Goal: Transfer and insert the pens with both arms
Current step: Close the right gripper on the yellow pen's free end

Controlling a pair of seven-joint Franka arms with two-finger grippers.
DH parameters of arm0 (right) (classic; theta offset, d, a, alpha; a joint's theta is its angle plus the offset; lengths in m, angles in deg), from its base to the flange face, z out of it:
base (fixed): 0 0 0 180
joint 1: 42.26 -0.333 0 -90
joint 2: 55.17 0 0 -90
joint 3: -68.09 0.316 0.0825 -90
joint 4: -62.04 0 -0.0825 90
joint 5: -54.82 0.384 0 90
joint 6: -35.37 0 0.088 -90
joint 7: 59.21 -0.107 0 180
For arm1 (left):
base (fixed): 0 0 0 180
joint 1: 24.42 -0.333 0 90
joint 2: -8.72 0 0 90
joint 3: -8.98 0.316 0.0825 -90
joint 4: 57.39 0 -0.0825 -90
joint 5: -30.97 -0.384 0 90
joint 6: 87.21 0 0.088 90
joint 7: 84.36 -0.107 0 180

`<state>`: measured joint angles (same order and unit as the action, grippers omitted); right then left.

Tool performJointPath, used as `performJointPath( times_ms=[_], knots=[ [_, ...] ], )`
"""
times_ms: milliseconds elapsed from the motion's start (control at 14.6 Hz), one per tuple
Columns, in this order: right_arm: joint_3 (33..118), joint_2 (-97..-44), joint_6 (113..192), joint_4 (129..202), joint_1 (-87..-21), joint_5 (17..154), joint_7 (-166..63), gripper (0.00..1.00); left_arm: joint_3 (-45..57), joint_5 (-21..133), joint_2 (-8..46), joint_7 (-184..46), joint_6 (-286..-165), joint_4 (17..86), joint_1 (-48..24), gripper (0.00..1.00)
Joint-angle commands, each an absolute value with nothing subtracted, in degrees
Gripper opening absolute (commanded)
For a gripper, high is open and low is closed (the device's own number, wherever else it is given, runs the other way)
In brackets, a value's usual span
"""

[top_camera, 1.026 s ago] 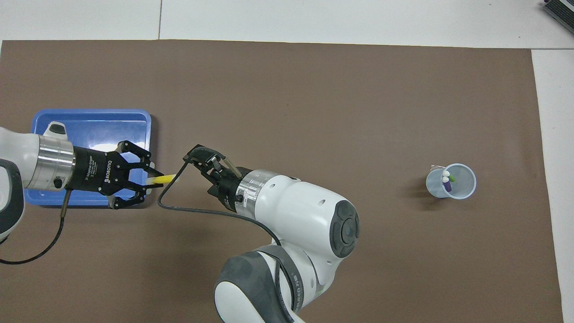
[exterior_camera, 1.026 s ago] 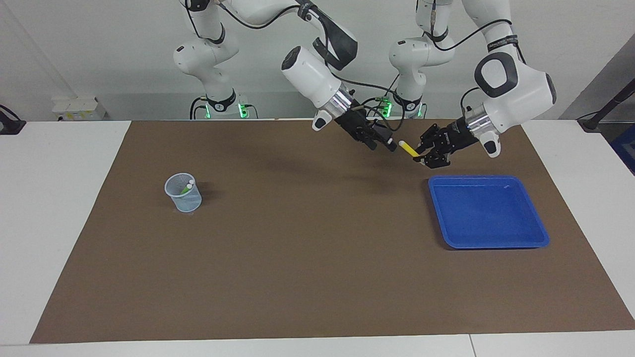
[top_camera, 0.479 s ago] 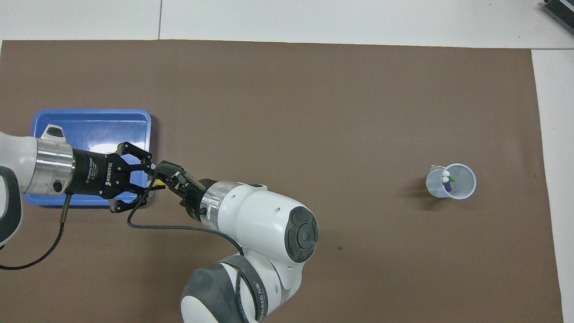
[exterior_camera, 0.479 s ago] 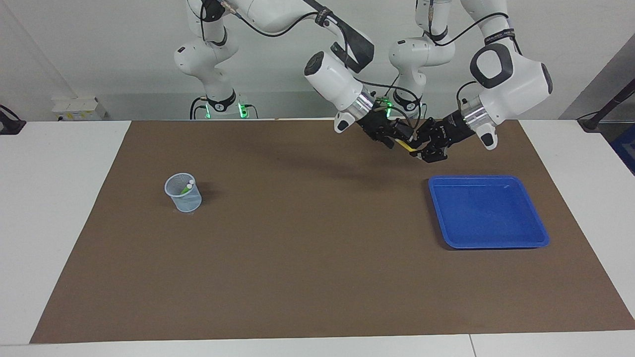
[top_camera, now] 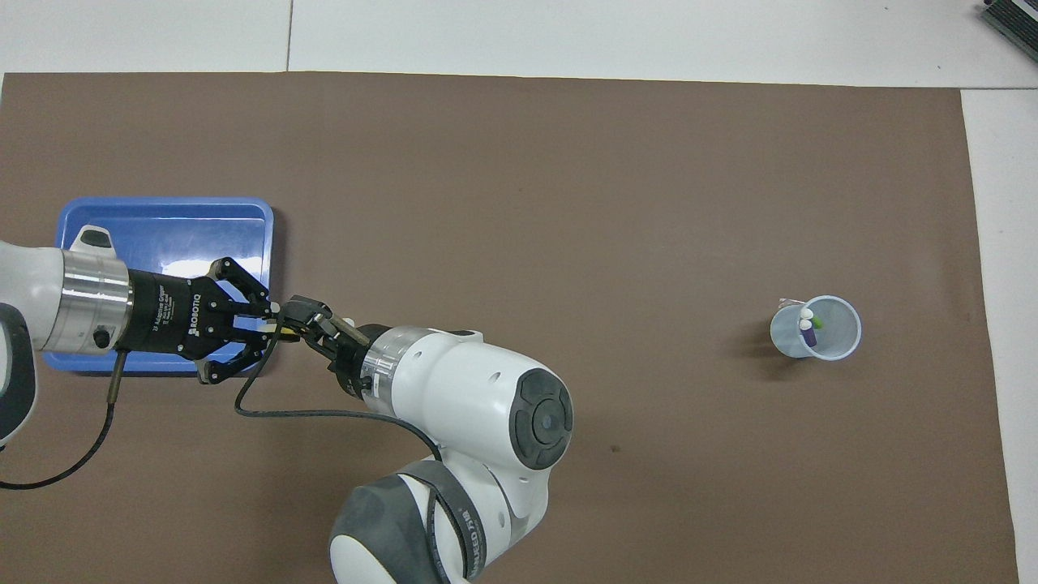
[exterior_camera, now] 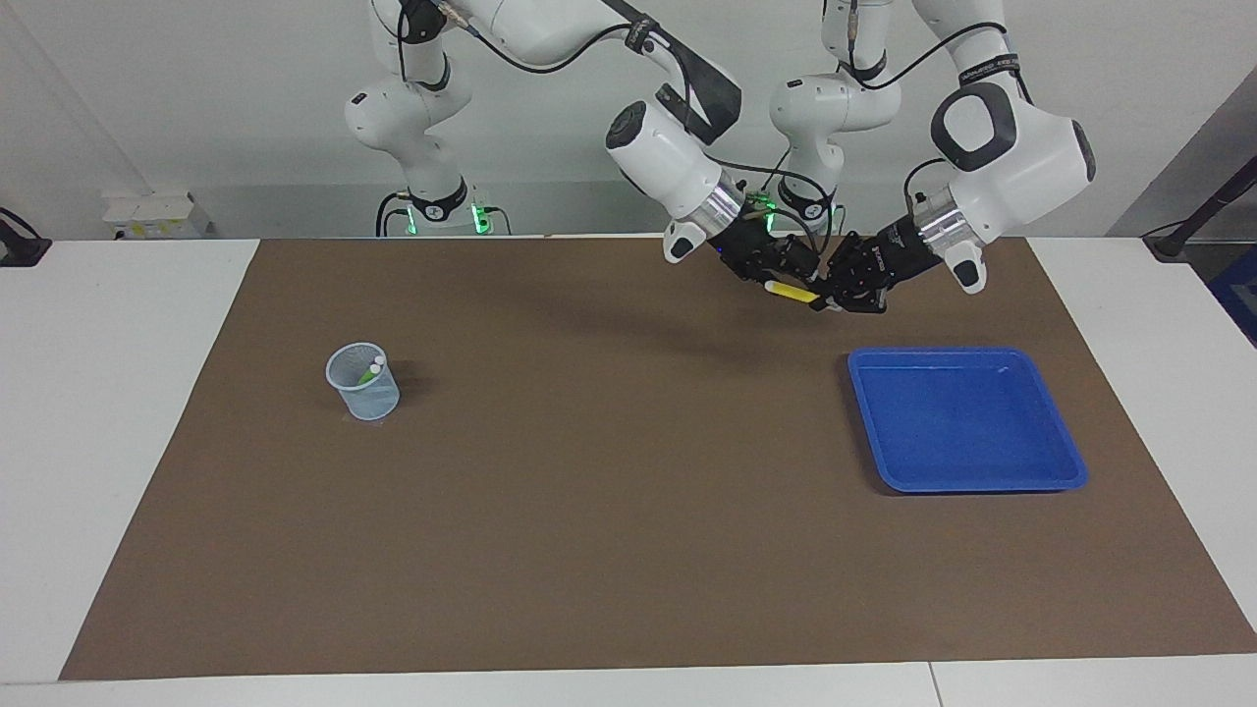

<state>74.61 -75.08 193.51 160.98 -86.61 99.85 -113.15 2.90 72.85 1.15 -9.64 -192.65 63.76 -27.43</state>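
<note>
Above the brown mat beside the blue tray (exterior_camera: 967, 471), the left hand (exterior_camera: 823, 298) grips one end of the yellow pen (exterior_camera: 792, 292) while the right hand (exterior_camera: 786, 278), fingers spread about its other end, meets it for transfer toward the cup (exterior_camera: 363, 383).

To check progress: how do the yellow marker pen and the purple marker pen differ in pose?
The slim yellow marker pen is in the air, gripped by the left tool; the slim purple marker pen stands in the pale mesh cup. The yellow one lies nearly level; the purple one is nearly upright. Both have pale cap ends.
</note>
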Motion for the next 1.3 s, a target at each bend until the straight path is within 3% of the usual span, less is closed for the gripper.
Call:
performJointPath(
  times_ms=[0, 137, 821, 1026, 1231],
  knots=[
    [74.59, -74.95, 189.8, 159.95, -84.62, 96.4, -113.18, 0.9, 3.44, 73.78, -1.21, -8.25, -193.91, 65.75, -26.44, 0.0],
    [74.59, -74.95, 189.53, 159.95, -84.53, 94.9, -113.09, 0.8, 3.44, 73.78, -1.47, -8.25, -193.91, 65.75, -26.44, 0.0],
    [74.68, -73.28, 186.46, 160.03, -84.27, 94.9, -114.41, 0.77, 3.53, 73.78, -1.83, -8.16, -193.38, 65.75, -26.53, 0.0],
    [74.59, -71.79, 184.88, 159.95, -83.39, 94.9, -114.41, 0.63, 3.53, 73.78, -1.91, -8.16, -193.38, 65.75, -26.53, 0.0],
    [74.5, -71.43, 184.61, 159.95, -83.13, 94.81, -113.97, 0.58, 3.44, 74.3, -1.91, -8.07, -193.29, 65.75, -26.62, 0.0]
  ],
)
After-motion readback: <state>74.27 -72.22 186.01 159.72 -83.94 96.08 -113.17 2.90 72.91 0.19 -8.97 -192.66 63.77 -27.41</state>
